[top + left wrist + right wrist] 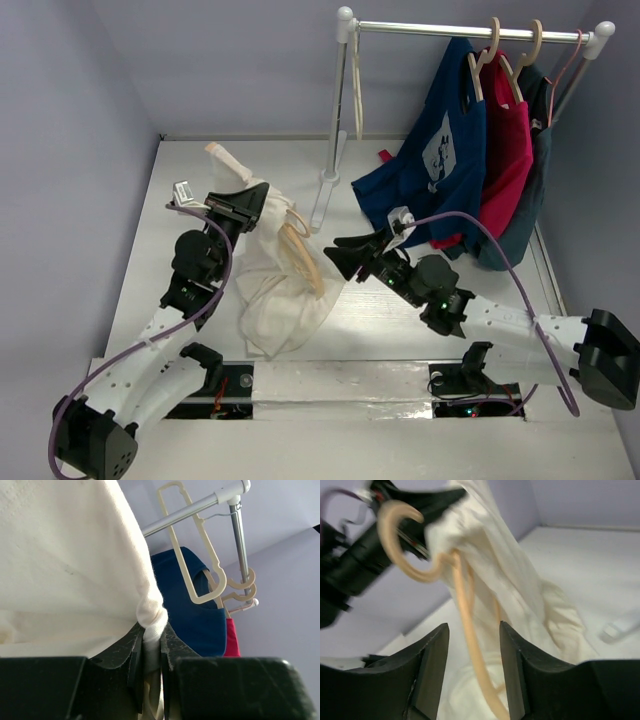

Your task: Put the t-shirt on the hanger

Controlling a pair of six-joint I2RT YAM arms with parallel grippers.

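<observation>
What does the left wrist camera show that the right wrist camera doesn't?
Only the left wrist view shows the left claw shut on a bunched fold of fabric, with the rail, the navy shirt and a sliver of the red shirt behind it. Only the right wrist view shows the open right claw, the hanger with its hook plainly visible beyond it, and the table. Both show the t-shirt.

You had your right gripper (472,627) spread at the bottom of the frame, the hanger (465,605) showing in its gap, hook at upper left. The t-shirt (520,595) draped through the centre.
</observation>
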